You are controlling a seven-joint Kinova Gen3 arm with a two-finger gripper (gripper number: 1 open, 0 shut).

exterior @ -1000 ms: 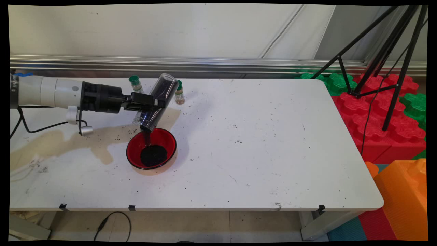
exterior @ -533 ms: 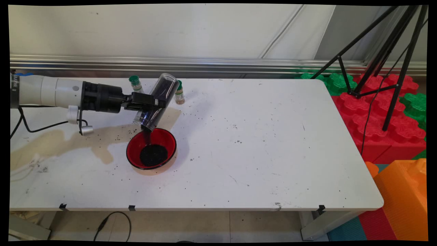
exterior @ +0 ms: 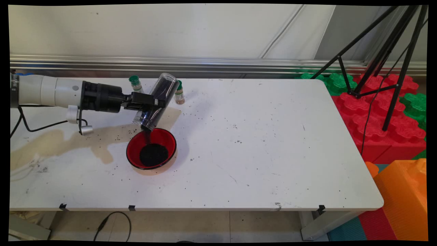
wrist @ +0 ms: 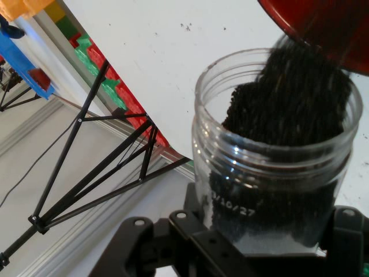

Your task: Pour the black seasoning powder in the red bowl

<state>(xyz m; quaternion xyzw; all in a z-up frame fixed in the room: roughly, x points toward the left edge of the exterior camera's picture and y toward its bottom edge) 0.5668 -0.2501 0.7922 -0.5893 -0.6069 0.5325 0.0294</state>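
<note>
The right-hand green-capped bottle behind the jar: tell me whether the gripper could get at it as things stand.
Probably not. The gripper is shut on the clear jar, tipped over the red bowl, and the jar lies between it and that green-capped bottle. Its jaws are full.

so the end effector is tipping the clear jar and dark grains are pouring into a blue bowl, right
Not quite: the bowl is red, not blue, as the main view shows. The rest holds: the end effector grips the clear jar, tilted mouth-down, and dark grains are streaming into the bowl, where a pile has gathered.
</note>
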